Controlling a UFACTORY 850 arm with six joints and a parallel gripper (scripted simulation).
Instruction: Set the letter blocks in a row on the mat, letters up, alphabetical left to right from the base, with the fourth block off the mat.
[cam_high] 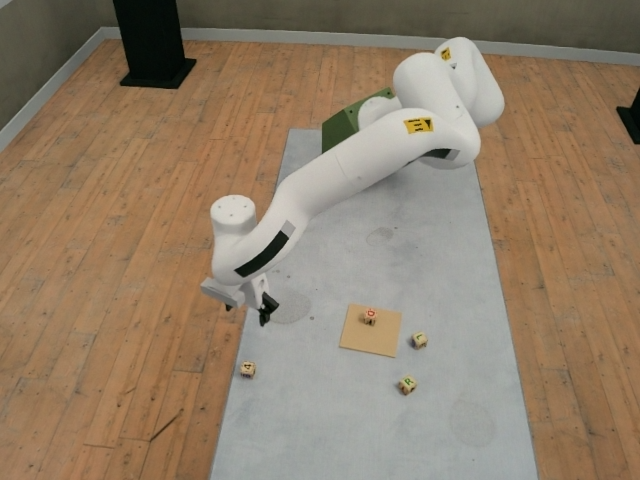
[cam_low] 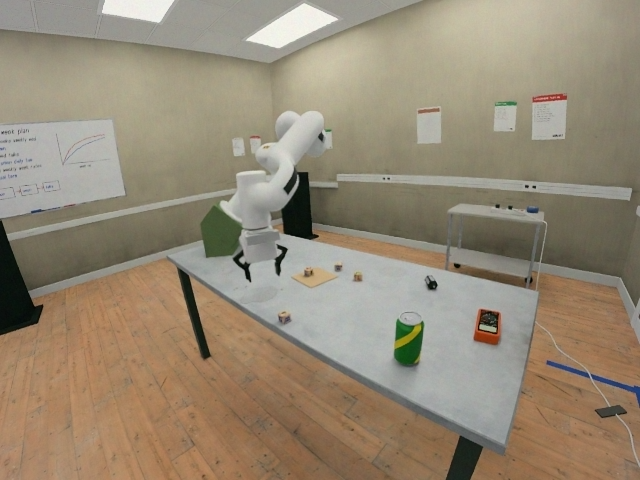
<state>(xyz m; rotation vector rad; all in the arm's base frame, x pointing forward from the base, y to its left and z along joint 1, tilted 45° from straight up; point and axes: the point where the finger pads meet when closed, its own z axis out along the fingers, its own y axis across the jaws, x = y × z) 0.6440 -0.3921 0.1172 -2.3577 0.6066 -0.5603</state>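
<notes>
A tan mat [cam_high: 371, 330] lies on the grey table; it also shows in the exterior view [cam_low: 314, 277]. A block with a red letter, seemingly O [cam_high: 370, 315], stands on the mat's far part. A block with a green L [cam_high: 419, 339] sits just right of the mat, off it. A block with a green R [cam_high: 407, 384] sits nearer the front, off the mat. A fourth block [cam_high: 248, 368] [cam_low: 283, 316] with a dark mark on top sits at the table's left edge. My gripper [cam_high: 247, 312] [cam_low: 260, 267] is open and empty, hovering above the table's left edge, apart from that block.
A green box [cam_low: 219, 231] stands at the arm's base. A green can [cam_low: 408, 338], an orange device [cam_low: 487, 326] and a small black object [cam_low: 431, 282] sit on the table's other half. The table's left edge runs under the gripper.
</notes>
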